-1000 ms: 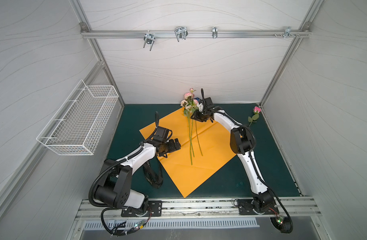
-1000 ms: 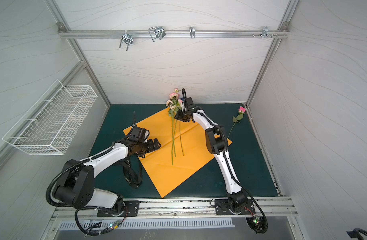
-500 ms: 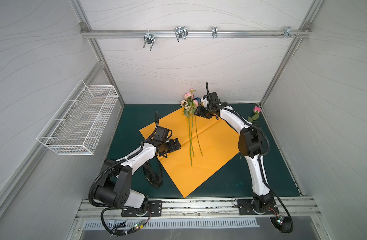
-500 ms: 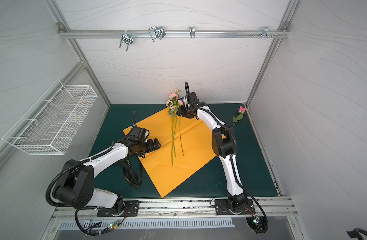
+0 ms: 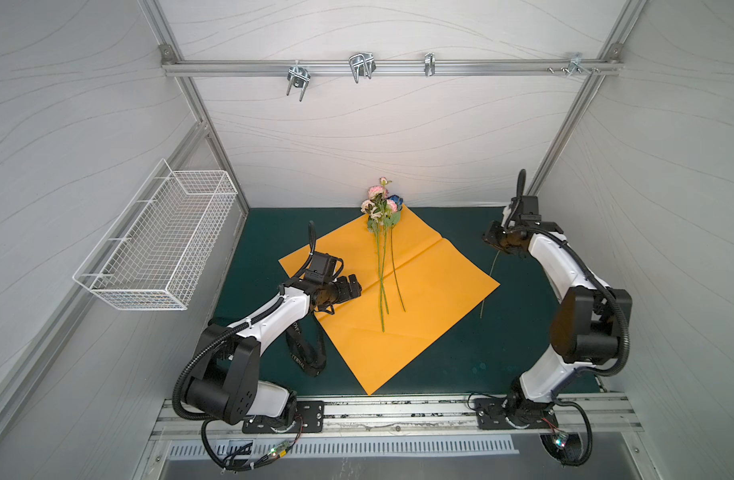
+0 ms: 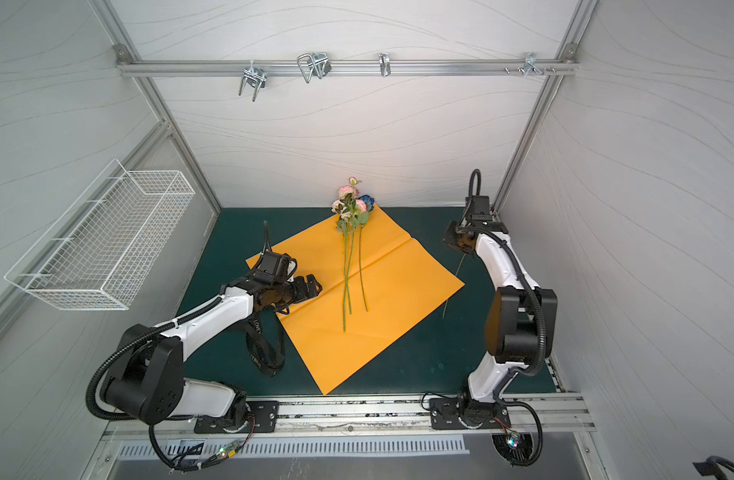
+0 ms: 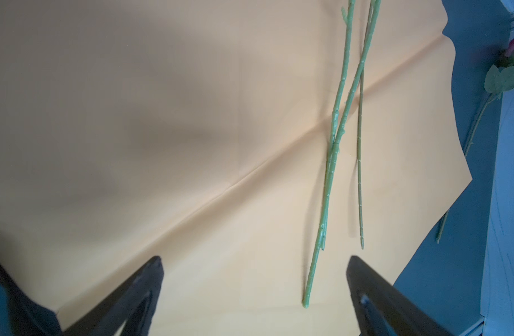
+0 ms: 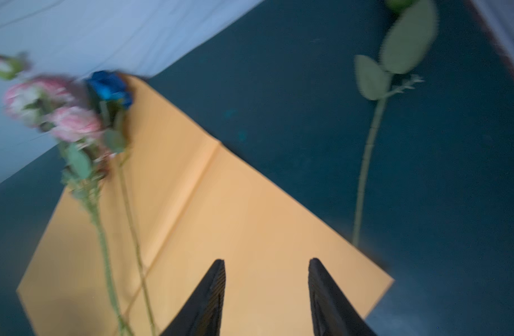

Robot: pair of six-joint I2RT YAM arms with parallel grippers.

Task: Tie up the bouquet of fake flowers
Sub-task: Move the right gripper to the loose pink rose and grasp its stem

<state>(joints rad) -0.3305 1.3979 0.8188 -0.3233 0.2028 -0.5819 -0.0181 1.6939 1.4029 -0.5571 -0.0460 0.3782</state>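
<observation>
Seeing the small bouquet of pink, cream and blue fake flowers (image 5: 383, 232) flat on the square orange wrapping-paper sheet (image 5: 432, 299), blooms at the sheet's 12 o'clock corner, 3 thin green stems running toward 6 o'clock. Finding the left gripper (image 5: 354, 286) at the sheet's 9 o'clock edge, jaws spread wide and empty, pointed at the lower stems, near but not touching. Finding the right gripper (image 5: 488, 239) off at 3 o'clock over the dark green mat (image 5: 523, 353), jaws apart with nothing between, above the head end of 1 loose leafy flower (image 5: 491, 276) lying well apart from the bunch; contact there impossible to tell. Noting the black lettered ribbon (image 5: 305, 353) on the mat at 7 o'clock, untouched. Looks like the gathering step, tying not yet begun. Next, probably: lowering onto that stray stalk, pinching it squarely despite its thinness, laying it alongside the other 3, then fetching the ribbon
</observation>
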